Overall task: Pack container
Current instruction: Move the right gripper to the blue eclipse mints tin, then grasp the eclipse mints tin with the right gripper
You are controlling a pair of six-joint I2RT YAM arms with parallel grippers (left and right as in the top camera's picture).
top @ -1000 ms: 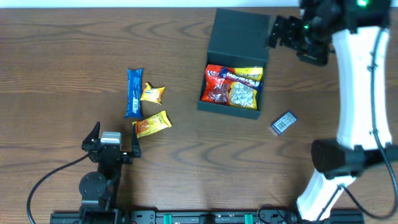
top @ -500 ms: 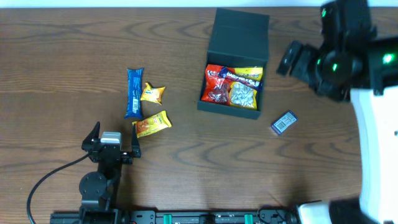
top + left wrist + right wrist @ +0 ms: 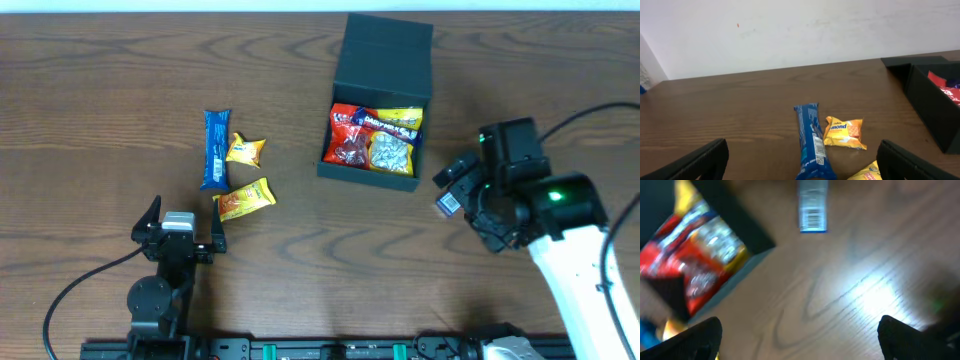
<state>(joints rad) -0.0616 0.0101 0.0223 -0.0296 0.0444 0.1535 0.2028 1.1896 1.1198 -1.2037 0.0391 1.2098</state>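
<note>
The container (image 3: 386, 52) is a dark square box at the back centre, its flap lid standing open. Red and yellow snack packets (image 3: 374, 138) fill it. A small blue barcoded packet (image 3: 452, 201) lies on the table just right of the box. My right gripper (image 3: 472, 204) hovers open right beside and above that packet; in the right wrist view the packet (image 3: 813, 205) lies ahead of the open gripper (image 3: 800, 340), with the container (image 3: 758, 236) to the left. My left gripper (image 3: 185, 220) rests open near the front, holding nothing, in front of the loose snacks.
A long blue bar (image 3: 215, 148), a small yellow packet (image 3: 245, 150) and a yellow-orange packet (image 3: 245, 199) lie left of centre. In the left wrist view the bar (image 3: 812, 142) and yellow packet (image 3: 844, 133) lie ahead, the container (image 3: 932, 107) at the right.
My right arm has swung from the back right, beside the container's lid, forward and down to the small blue packet. The left arm and all snacks have stayed put.
</note>
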